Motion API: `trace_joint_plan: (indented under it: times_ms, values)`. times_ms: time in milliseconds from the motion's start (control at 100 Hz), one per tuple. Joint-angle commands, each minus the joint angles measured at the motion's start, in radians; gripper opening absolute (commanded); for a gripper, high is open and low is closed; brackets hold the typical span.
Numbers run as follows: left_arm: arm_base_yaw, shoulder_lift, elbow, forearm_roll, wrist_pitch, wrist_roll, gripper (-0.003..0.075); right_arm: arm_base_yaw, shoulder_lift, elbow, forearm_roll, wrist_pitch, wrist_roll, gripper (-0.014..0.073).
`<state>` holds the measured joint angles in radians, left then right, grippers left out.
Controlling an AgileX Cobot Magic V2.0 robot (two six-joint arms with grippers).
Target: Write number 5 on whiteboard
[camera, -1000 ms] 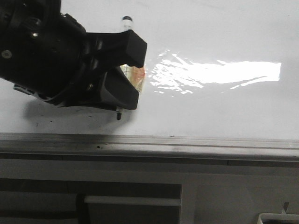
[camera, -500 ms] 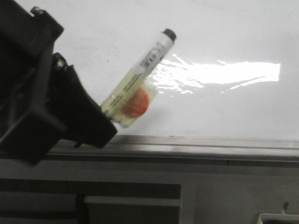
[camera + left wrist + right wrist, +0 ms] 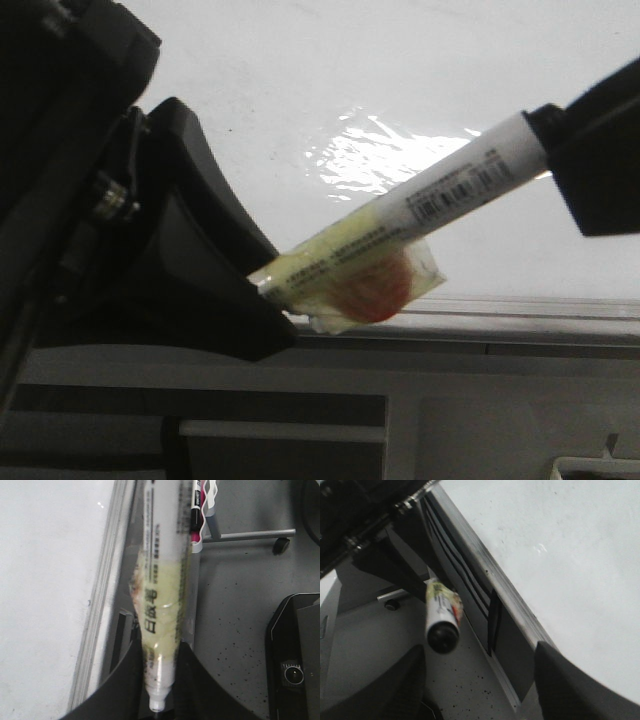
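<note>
My left gripper [image 3: 262, 292] is shut on a white marker [image 3: 440, 200] wrapped in yellowish tape with a red patch. The marker lies tilted in the air in front of the whiteboard [image 3: 300, 60], its black end up to the right. In the left wrist view the marker [image 3: 162, 580] sits between the fingers of the left gripper [image 3: 159, 680]. My right gripper [image 3: 592, 140] is open at the marker's black end. In the right wrist view that end [image 3: 441, 635] points at the open right gripper [image 3: 479, 652]. No strokes of the number 5 show on the whiteboard [image 3: 560, 540].
A grey aluminium strip [image 3: 480, 310] edges the board, with grey panels [image 3: 300, 420] beyond it. The left wrist view shows a white rack holding a pink-and-black marker [image 3: 196, 505] and a black device [image 3: 295, 655] on the speckled grey floor.
The left gripper lifted the marker off the board and swung it over, so its black end now points up to the right. The right gripper came in from the right to that end.
</note>
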<state>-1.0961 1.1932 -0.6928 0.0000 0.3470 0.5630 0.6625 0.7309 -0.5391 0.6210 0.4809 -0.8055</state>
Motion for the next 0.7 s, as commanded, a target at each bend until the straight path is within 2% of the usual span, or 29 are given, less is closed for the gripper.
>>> trace_joint_plan:
  times_ms: [0, 170, 690]
  values:
    - [-0.008, -0.023, -0.024, 0.029, -0.082, 0.001, -0.002, 0.044, 0.011, -0.062, 0.025, -0.074, -0.045, 0.0418]
    - [-0.008, -0.023, -0.024, 0.055, -0.119, 0.001, -0.002, 0.105, 0.034, -0.071, 0.025, -0.168, -0.06, 0.0418]
    - [-0.008, -0.023, -0.024, 0.076, -0.157, 0.005, -0.002, 0.107, 0.209, -0.071, 0.043, -0.186, -0.06, 0.0418]
